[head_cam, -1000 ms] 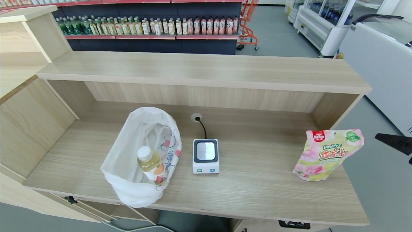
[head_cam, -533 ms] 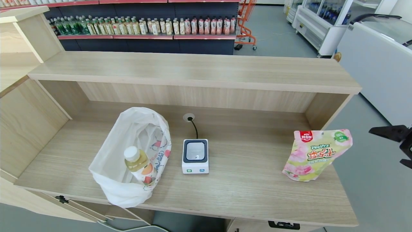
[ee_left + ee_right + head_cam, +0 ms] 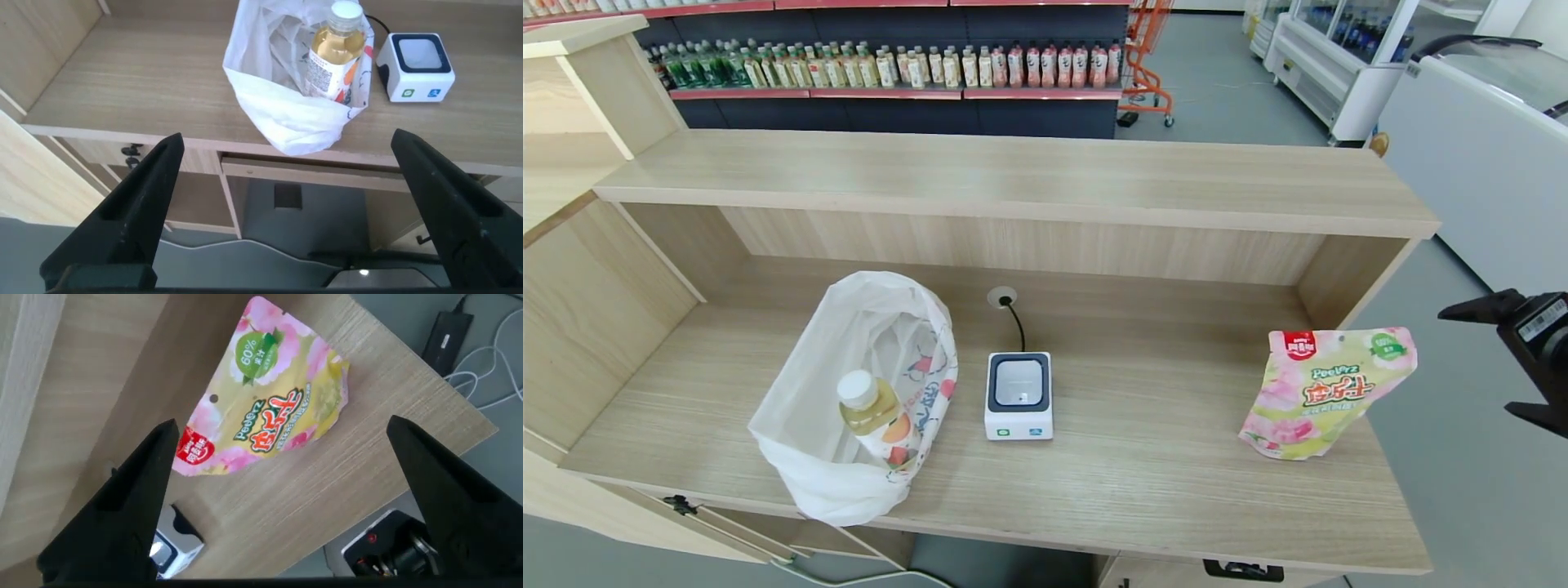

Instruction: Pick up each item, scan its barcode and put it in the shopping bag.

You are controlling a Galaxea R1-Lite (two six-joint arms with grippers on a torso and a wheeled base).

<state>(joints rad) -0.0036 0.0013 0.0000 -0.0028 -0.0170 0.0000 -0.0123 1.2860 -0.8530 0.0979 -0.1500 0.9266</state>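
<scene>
Rightward of the counter's end, at about 3 o'clock in the head view, the right gripper (image 3: 1474,359) has come in from the edge toward the pouch and now shows more of itself, its jaws standing wide apart with nothing between them. An early sideways slide of the whole head picture was the camera's doing, since nothing on the counter (image 3: 1160,465) has shifted against anything else. The shopping bag (image 3: 796,433) stands open at 8 o'clock with a bottle (image 3: 876,412) upright inside, so I judge that item finished. The pouch (image 3: 1327,392), the item left to do, lies flat at 4 o'clock near the counter's right end, well apart from the bag. In the right wrist view it lies between the spread fingers of that gripper (image 3: 282,423) but farther off, not touched. The scanner (image 3: 1018,396) sits near the middle, just beside the bag at its 3 o'clock, window up. Out of the head view, the left gripper (image 3: 286,137) hangs in front of the counter's near edge, jaws apart and empty, facing the bag. I take the step in hand to be the approach to the pouch; grasp, scan and bagging are not yet done.
</scene>
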